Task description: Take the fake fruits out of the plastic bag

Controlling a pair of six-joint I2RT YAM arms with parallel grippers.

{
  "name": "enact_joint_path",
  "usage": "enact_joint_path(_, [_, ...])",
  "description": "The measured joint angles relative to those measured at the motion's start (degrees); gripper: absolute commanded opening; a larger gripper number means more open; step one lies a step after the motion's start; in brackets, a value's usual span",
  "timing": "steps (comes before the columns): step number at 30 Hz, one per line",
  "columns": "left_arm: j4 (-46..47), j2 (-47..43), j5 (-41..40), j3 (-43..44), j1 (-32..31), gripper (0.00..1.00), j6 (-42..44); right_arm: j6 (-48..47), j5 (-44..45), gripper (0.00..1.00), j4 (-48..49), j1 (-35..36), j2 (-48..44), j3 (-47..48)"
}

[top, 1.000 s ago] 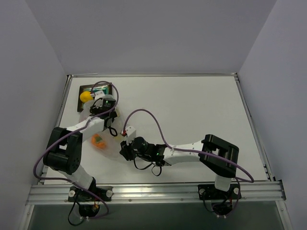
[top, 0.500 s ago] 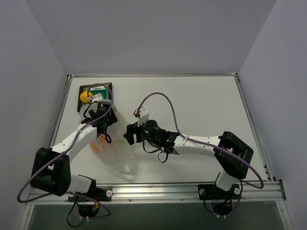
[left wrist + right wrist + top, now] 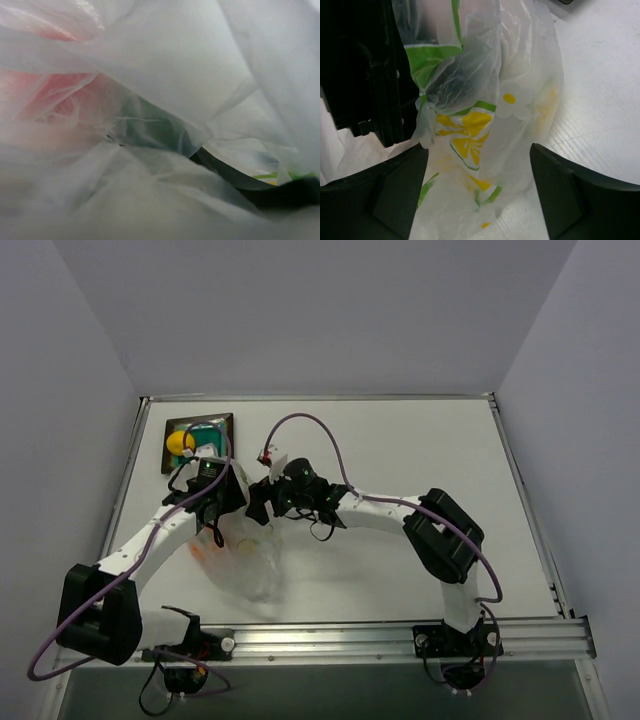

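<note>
Bag: the clear bag [image 3: 262, 565] lies on the table [image 3: 420, 460] in front of the left arm. Its long axis runs from the two pincers toward the near edge, and its upper end is bunched between them.
Fruit out: the yellow fruit [image 3: 180, 441] sits on the dark tray [image 3: 222, 422] at the far left corner, apart from the bag.
Fruit inside: through the film the left wrist view shows a reddish shape [image 3: 55, 97], red or orange I cannot tell, beside a dark green patch [image 3: 150, 127], probably the green fruit. From above, only an orange smear [image 3: 198, 552] shows at the bag's left edge.
Right pincer: the right pincer [image 3: 480, 200] is released, its fingers spread wide. The printed film hangs between them, touching neither.
Left pincer: the left pincer [image 3: 218, 508] is buried in plastic, half open and closed on the film.
Key relation: the fruits lie on the left pincer's side, below and left of the bunched top, so the left arm is nearer them. The right pincer faces the film rather than any fruit.
Change: half a second ago the right pincer was further right and closer to the near edge. It has swung in beside the left one, its elbow folding inward. The orange fruit, plain a second ago, is now mostly hidden. The yellow fruit has not moved.
</note>
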Motion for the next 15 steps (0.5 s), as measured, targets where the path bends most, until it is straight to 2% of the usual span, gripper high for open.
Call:
enact_joint_path(5, [-0.94,-0.02,0.98,-0.26,-0.02,0.17,-0.37,-0.15,-0.76,0.57,-0.09,-1.14,2.64,1.14])
enact_joint_path(6, [-0.98,-0.02,1.07,-0.44,-0.02,0.19,-0.5,-0.13,-0.79,0.41,-0.09,-1.64,3.3,1.38])
enact_joint_path(7, [-1.03,-0.02,1.2,-0.76,-0.04,0.23,-0.61,-0.26,-0.81,0.32,0.0,-2.19,4.04,1.66])
enact_joint_path(8, [-1.29,-0.02,1.27,-1.22,-0.15,0.27,-0.79,0.15,-0.83,0.18,0.09,-2.69,4.85,2.01])
enact_joint_path(9, [-1.46,-0.02,1.25,-1.75,-0.28,0.34,-0.94,0.42,-0.9,0.13,0.09,-3.04,5.66,2.32])
enact_joint_path(10, [-1.7,-0.02,1.25,-2.34,-0.44,0.54,-1.03,0.85,-0.96,0.08,0.31,-3.34,6.64,2.51])
enact_joint_path(11, [-2.05,-0.02,1.22,-2.91,-0.63,0.63,-1.11,1.14,-0.94,0.05,0.42,-3.61,7.23,2.51])
enact_joint_path(13, [-2.82,-0.02,1.14,-4.02,-1.11,0.79,-1.2,1.62,-0.92,0.0,0.48,-4.02,8.28,2.49])
enact_joint_path(15, [-3.37,-0.17,1.01,-4.83,-1.6,0.83,-1.46,2.29,-0.76,0.0,0.7,-4.07,8.35,2.03])
